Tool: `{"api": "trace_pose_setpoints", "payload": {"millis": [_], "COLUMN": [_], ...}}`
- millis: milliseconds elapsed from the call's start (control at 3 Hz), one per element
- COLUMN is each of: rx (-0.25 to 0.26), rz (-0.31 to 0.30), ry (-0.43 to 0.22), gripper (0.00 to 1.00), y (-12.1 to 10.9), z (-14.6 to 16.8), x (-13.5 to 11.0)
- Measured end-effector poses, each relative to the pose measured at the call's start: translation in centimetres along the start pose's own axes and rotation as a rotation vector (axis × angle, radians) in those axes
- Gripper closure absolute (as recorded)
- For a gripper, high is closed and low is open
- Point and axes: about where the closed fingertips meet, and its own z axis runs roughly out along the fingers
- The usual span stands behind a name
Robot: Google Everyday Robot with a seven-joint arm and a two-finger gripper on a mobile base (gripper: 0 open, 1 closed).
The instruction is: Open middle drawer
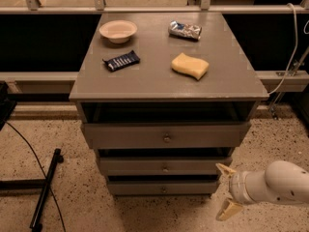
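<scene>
Speckled floor surrounds a grey cabinet whose tabletop (145, 83) carries a bowl (118, 30), a dark snack bar (121, 60), a yellow sponge (190, 65) and a foil packet (185, 30). The middle drawer (154, 167), second of three fronts, sits pushed in. The end effector (226, 190) hangs low by its right end, fingers spread apart and holding nothing.
</scene>
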Motion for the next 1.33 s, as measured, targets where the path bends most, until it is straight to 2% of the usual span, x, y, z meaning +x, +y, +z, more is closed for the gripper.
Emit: {"api": "trace_pose_setpoints", "payload": {"millis": [667,1333], "rx": [0.000,0.003], "rz": [-0.039,-0.055], "ry": [-0.047,-0.029], "gripper": [0.00,0.00], "y": [-4.3,-8.2], "z": [4.7,7.8], "x": [2.9,4.3]}}
